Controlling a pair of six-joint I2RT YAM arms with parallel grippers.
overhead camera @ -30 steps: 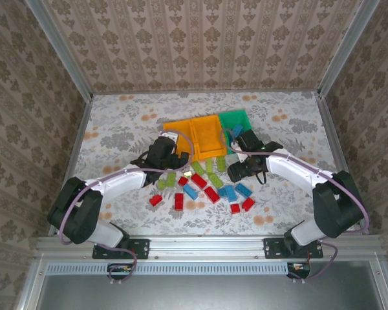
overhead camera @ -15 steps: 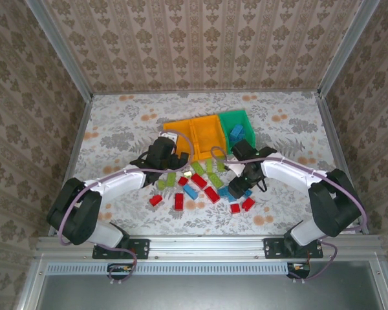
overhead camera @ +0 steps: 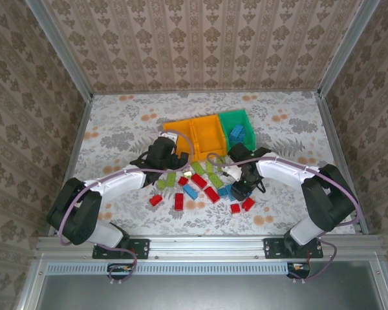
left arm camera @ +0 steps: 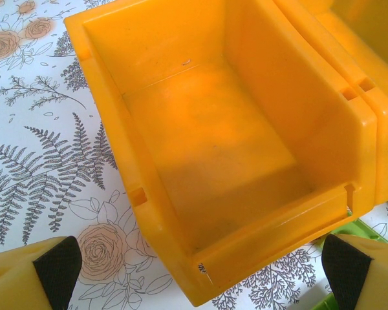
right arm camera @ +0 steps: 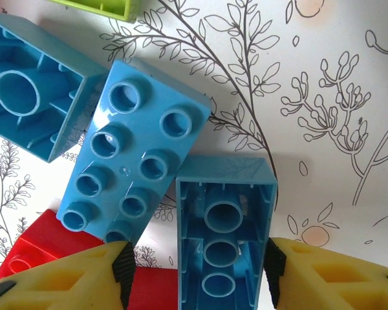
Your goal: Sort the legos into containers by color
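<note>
Right gripper [right arm camera: 200,271], jaws apart, straddles upturned blue brick [right arm camera: 223,219] on table [overhead camera: 278,216], near side of green bin [overhead camera: 227,120]; left gripper [left arm camera: 200,268] gapes empty. Brick likely light, rigid, slick: pinch long sides.

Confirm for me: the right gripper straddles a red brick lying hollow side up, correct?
Not quite. The brick between the right gripper's fingers is blue, not red. It does lie hollow side up. The right wrist view shows this.

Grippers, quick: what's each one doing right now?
Left gripper: open, holding nothing, facing the left orange bin.
Right gripper: open, fingers straddling an upside-down blue lego, not clamped yet.
</note>
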